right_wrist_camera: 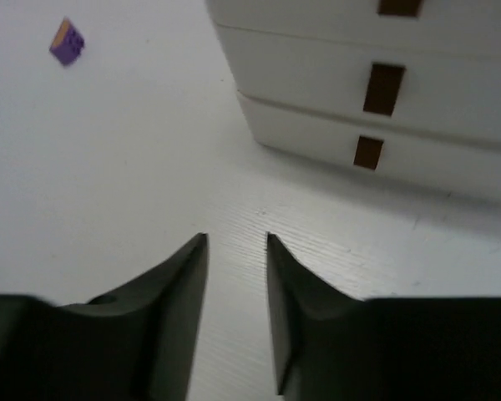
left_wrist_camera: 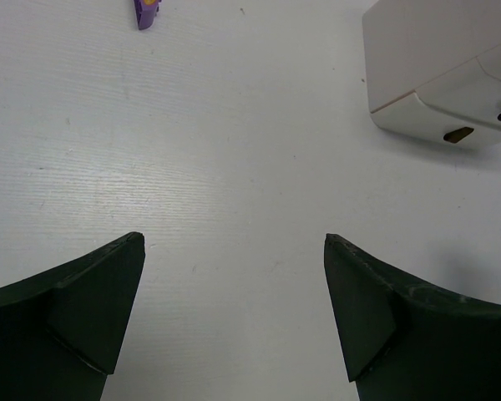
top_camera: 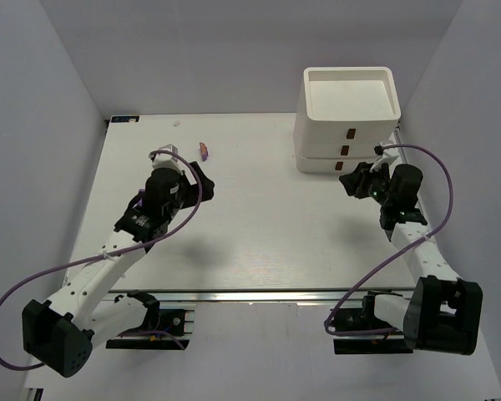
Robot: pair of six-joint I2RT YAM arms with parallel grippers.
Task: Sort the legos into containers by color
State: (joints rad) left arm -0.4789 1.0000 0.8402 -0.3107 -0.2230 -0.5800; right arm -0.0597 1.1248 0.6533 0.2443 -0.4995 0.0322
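One purple lego (top_camera: pixel 204 151) lies on the white table at the back left; no green legos show. The white stacked container unit (top_camera: pixel 348 125) stands at the back right, its square top tray (top_camera: pixel 317 100) open and looking empty, its drawers shut. My left gripper (top_camera: pixel 198 185) is wide open and empty, just near and left of the lego. In the left wrist view the left gripper (left_wrist_camera: pixel 234 242) is over bare table, with the lego (left_wrist_camera: pixel 146 12) far ahead on the left. My right gripper (top_camera: pixel 353 180) is narrowly open and empty, close in front of the drawers.
In the right wrist view the right gripper (right_wrist_camera: pixel 236 240) is above the table, with the container's drawers (right_wrist_camera: pixel 317 75) and brown handles (right_wrist_camera: pixel 384 88) ahead on the right and the lego (right_wrist_camera: pixel 67 42) far left. A small white scrap (top_camera: pixel 176 124) lies near the back edge. Grey walls enclose the table.
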